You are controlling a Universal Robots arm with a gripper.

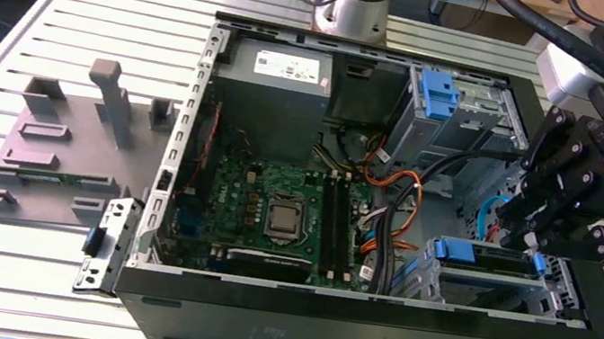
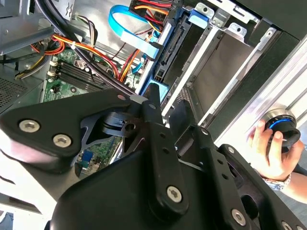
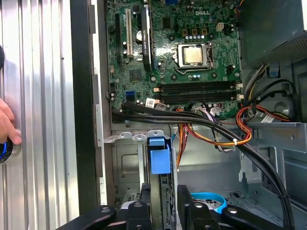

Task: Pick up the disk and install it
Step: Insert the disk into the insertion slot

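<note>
The disk (image 1: 491, 258) stands on edge in the drive bay at the case's front corner, on the exterior view's right, its blue carrier tab (image 3: 159, 158) pointing toward the motherboard. My gripper (image 1: 535, 252) hangs over the bay's outer end. In both wrist views the black fingers (image 3: 145, 203) straddle the disk's thin edge closely, and the gripper (image 3: 164, 192) is part open. In the second wrist view the blue tab (image 2: 156, 90) pokes out just past my gripper (image 2: 165, 109). The rest of the disk is hidden inside the bay.
The open black computer case (image 1: 374, 327) lies on a slatted metal table. Orange and black cables (image 3: 216, 134) run beside the bay, next to the green motherboard (image 1: 283, 212). A grey fixture (image 1: 63, 141) sits at the exterior view's left. A person's hand (image 2: 268, 148) holds a round knob outside the case.
</note>
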